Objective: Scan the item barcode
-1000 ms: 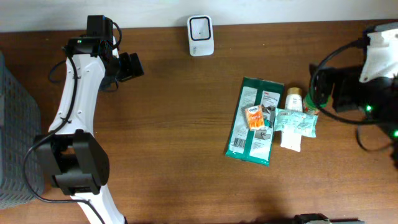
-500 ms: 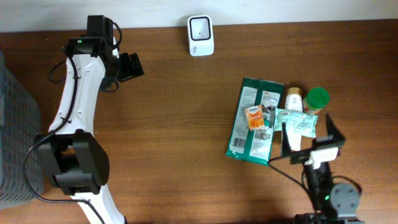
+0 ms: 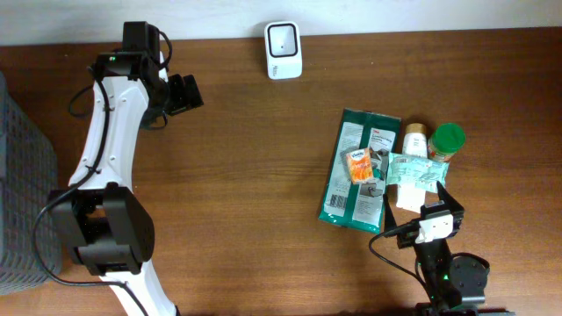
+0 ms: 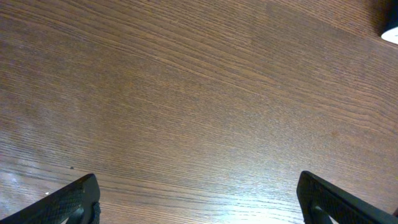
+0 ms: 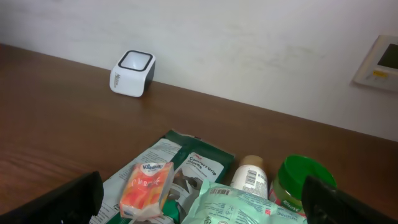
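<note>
**Both hands released; goods lie unheld at right**

Overhead: my left gripper [image 3: 186, 93] hangs spread above the bare table [image 3: 246, 175] at far left, well apart from the scanner [image 3: 284, 50] at the far edge. At right lies a green pouch [image 3: 351, 206] with an orange tissue pack [image 3: 359, 166] on it. Beside it are a pale packet [image 3: 417, 171], a small bottle [image 3: 414, 139] and a green-lidded jar [image 3: 448, 140].

Left wrist: my fingers [image 4: 68, 202] stand wide over wood alone.

Right wrist: my right gripper [image 5: 199, 199] is spread and grasps nothing, on the near side of the heap. A barcode shows on the small bottle.
</note>
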